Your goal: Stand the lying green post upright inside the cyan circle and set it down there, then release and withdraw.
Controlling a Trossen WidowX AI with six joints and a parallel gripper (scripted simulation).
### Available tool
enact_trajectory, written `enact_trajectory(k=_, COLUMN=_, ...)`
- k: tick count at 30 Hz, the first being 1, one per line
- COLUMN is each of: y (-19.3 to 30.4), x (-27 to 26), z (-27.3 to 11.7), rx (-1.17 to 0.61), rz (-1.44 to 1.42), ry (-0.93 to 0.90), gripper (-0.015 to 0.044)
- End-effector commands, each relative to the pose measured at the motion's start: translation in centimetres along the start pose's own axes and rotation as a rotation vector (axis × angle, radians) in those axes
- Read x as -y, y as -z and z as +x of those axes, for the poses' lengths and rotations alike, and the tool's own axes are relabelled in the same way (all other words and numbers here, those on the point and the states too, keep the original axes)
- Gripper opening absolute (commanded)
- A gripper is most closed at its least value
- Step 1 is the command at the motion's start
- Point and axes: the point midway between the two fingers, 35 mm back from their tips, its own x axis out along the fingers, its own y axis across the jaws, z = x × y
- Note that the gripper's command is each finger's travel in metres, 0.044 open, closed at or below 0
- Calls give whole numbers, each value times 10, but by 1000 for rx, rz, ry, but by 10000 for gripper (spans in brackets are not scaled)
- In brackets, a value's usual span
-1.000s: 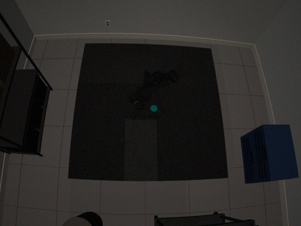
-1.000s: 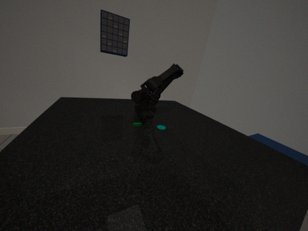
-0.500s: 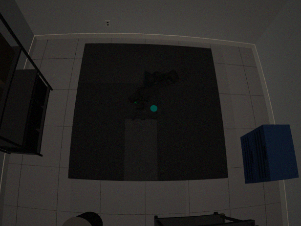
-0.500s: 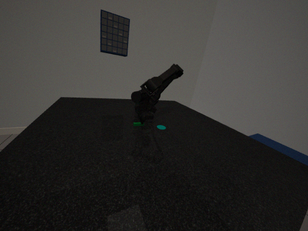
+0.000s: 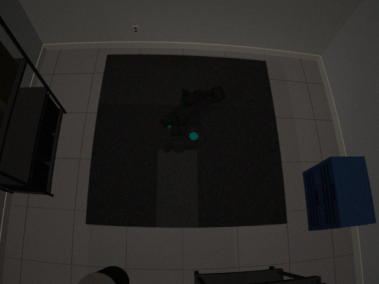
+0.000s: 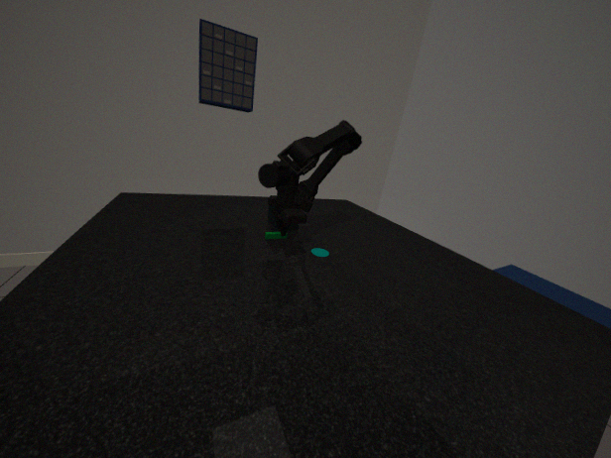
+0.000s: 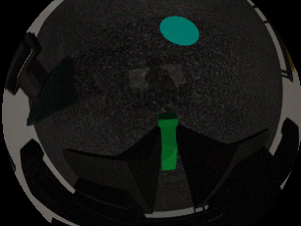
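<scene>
Here I am, my gripper [image 6: 286, 233] [image 7: 167, 129] clamped on the green post [image 5: 169, 126] [image 6: 274, 235] [image 7: 168, 147], a finger on either side! The post lies on its side in the exterior view, its end poking out past my fingers. And there's the cyan circle [image 5: 193, 136] [image 6: 319, 252] [image 7: 179, 30], apart from the post and bare, nearer the dark table top's [image 5: 234, 184] [image 6: 164, 317] [image 7: 113, 64] far edge than its near corners in the exterior view.

The dark, speckled tabletop [image 5: 237, 184] [image 6: 347, 347] [image 7: 108, 59] bears a flat cyan circle [image 5: 193, 136] [image 6: 319, 252] [image 7: 179, 30].
</scene>
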Motion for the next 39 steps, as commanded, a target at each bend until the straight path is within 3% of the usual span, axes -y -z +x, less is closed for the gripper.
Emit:
enact_trajectory(k=1, y=1, x=0, z=-13, rx=-6, rz=-5, ry=-4, gripper=23)
enact_trajectory(k=23, y=-4, x=-6, z=-74, rx=-3, rz=-2, ry=-6, gripper=23)
enact_trajectory(k=39, y=-23, x=5, z=-79, rx=-7, rz=344, ry=-4, gripper=23)
